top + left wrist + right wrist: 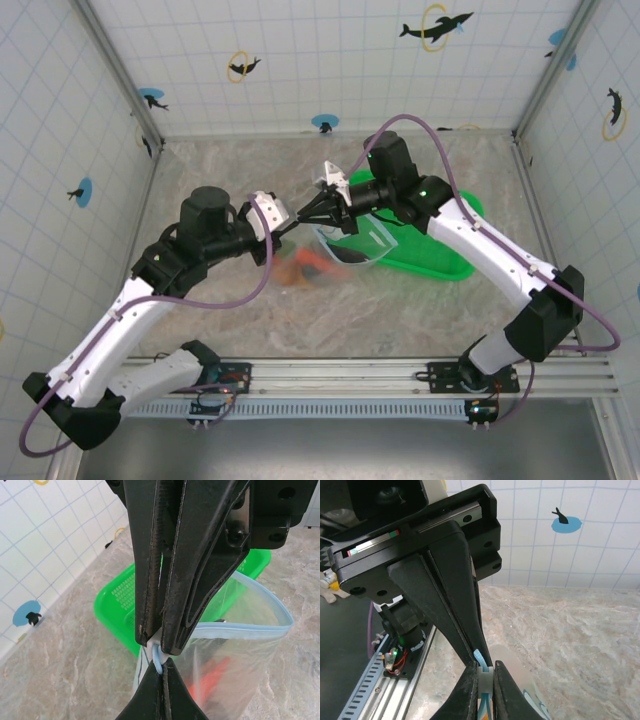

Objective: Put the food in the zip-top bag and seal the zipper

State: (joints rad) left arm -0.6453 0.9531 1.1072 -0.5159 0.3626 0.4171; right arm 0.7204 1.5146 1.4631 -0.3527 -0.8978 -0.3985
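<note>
The zip-top bag (352,245) hangs over the table between both grippers, its body sagging to the right. Orange and red food (305,268) shows through the clear plastic, and a red piece (215,672) lies inside. My left gripper (161,664) is shut on the end of the pale blue zipper (250,630). My right gripper (485,667) is shut on the zipper's white slider (485,679), directly against the left fingers (455,605). Beyond the slider the two strip edges spread apart, so the mouth stands open. In the top view the grippers meet tip to tip, left gripper (298,215) and right gripper (318,208).
A green mesh basket (430,255) lies behind and right of the bag, touching or just under it. Its perforated wall (112,605) is close behind the grippers. Tiled walls enclose the marbled table (200,300). The arm rail (375,680) runs along the near edge.
</note>
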